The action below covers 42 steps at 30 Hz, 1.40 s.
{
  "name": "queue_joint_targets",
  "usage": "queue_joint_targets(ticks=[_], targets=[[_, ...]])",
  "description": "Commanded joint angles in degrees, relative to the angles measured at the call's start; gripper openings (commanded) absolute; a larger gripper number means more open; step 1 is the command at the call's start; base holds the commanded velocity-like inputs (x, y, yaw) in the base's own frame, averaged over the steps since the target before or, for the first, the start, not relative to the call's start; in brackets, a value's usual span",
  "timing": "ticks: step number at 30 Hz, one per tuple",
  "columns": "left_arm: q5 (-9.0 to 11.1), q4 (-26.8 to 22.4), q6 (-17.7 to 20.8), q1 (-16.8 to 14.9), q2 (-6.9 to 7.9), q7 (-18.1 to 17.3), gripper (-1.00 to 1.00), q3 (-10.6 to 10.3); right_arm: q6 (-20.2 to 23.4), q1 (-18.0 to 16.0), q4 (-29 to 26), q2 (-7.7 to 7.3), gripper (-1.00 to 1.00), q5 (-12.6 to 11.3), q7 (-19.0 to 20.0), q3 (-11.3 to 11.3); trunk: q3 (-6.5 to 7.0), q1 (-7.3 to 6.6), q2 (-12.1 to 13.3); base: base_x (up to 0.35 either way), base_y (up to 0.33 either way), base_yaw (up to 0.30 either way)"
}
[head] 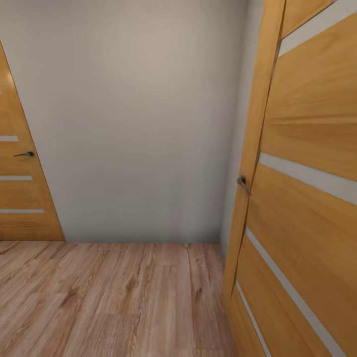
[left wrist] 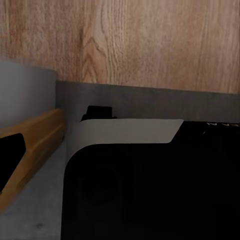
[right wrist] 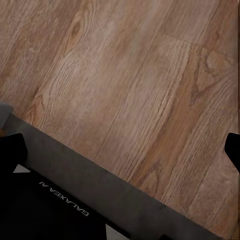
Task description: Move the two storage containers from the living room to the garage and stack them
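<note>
The two storage containers are out of view, and so is the garage with its floor. I face a plain grey-white wall (head: pixel 139 124) in a corner with light wood plank flooring (head: pixel 114 297). In the right wrist view my right gripper (right wrist: pixel 120 150) is open, with one dark fingertip (right wrist: pixel 233 149) at each side edge and only planks between them. In the left wrist view a dark shape (left wrist: pixel 9 157) at the edge may be a finger; its state is unclear.
A wooden door (head: pixel 307 198) with pale stripes and a dark handle (head: pixel 243 184) stands close on the right. Another like it (head: pixel 20 188) is at the far left. My black base (left wrist: pixel 150 195) and its grey edge (right wrist: pixel 100 175) show in the wrist views.
</note>
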Motion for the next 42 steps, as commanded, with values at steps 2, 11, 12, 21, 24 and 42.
queue_joint_targets(ticks=[2,11,12,21,24,42], targets=[[0.4,-0.13,0.04,0.04,-0.04,0.0,1.0,0.06,-0.48,-0.08,0.16,0.0,1.0,0.59,-0.1,0.08,-0.05,0.03,-0.03,0.286,0.0,0.0],[0.48,-0.17,0.04,0.04,-0.07,0.36,1.0,0.07,-0.48,-0.08,0.16,-0.05,1.0,0.59,-0.1,0.08,-0.05,0.03,-0.03,0.076,0.0,0.0],[0.49,-0.19,0.04,0.04,-0.07,0.38,1.0,0.06,-0.48,-0.08,0.16,-0.06,1.0,0.6,-0.1,0.08,-0.05,0.03,-0.03,0.009,0.0,0.0],[0.5,-0.2,0.04,0.04,-0.08,0.45,1.0,0.14,-0.48,-0.08,0.16,0.01,1.0,0.6,-0.1,0.08,-0.05,0.03,-0.03,0.002,0.0,0.0],[0.5,-0.2,0.04,0.04,-0.08,0.46,1.0,0.14,-0.49,-0.08,0.16,0.01,1.0,0.6,-0.1,0.08,-0.05,0.03,-0.03,0.0,0.0,0.0],[0.42,-0.19,-0.04,0.04,-0.08,0.58,1.0,0.2,-0.51,-0.08,0.16,0.26,1.0,0.6,-0.07,0.08,-0.05,0.03,-0.03,0.0,0.0,0.0]])
